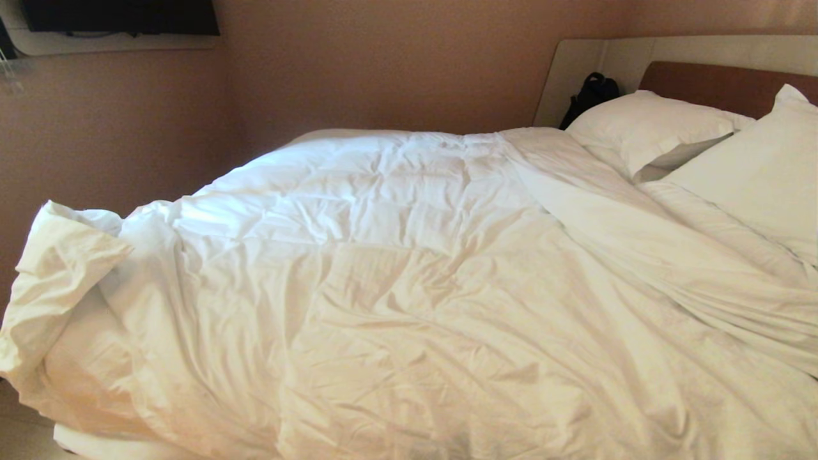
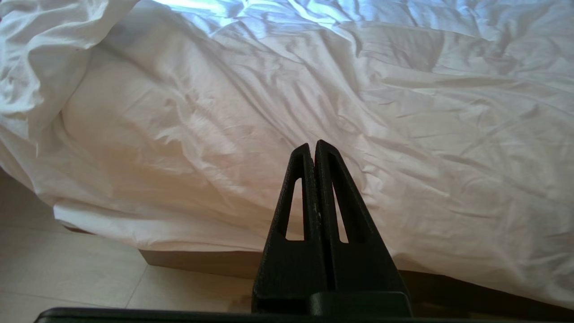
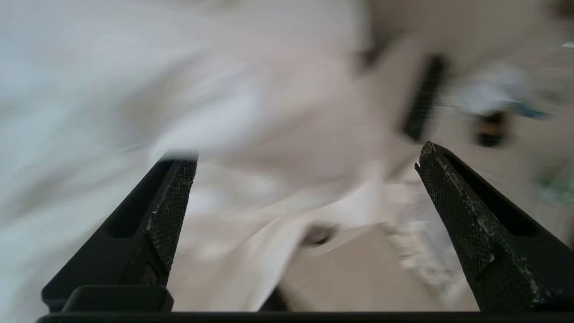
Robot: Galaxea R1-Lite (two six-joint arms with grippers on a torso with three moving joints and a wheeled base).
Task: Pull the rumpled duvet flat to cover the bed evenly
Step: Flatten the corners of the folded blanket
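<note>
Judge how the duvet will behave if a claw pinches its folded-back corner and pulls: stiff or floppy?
Probably floppy: the duvet is creased all over and its corner has flopped back on itself. Its puffy quilting suggests it is light for its bulk. It drapes over the bed's edge, so a pull would likely drag cloth locally and leave new wrinkles.

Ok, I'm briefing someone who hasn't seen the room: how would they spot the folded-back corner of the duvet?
Start from the bed, whose brown headboard stands at the far right with two pillows. Follow the duvet to the opposite, near-left end. There the duvet corner is flipped up into a crumpled flap, while the rest lies spread out.
</note>
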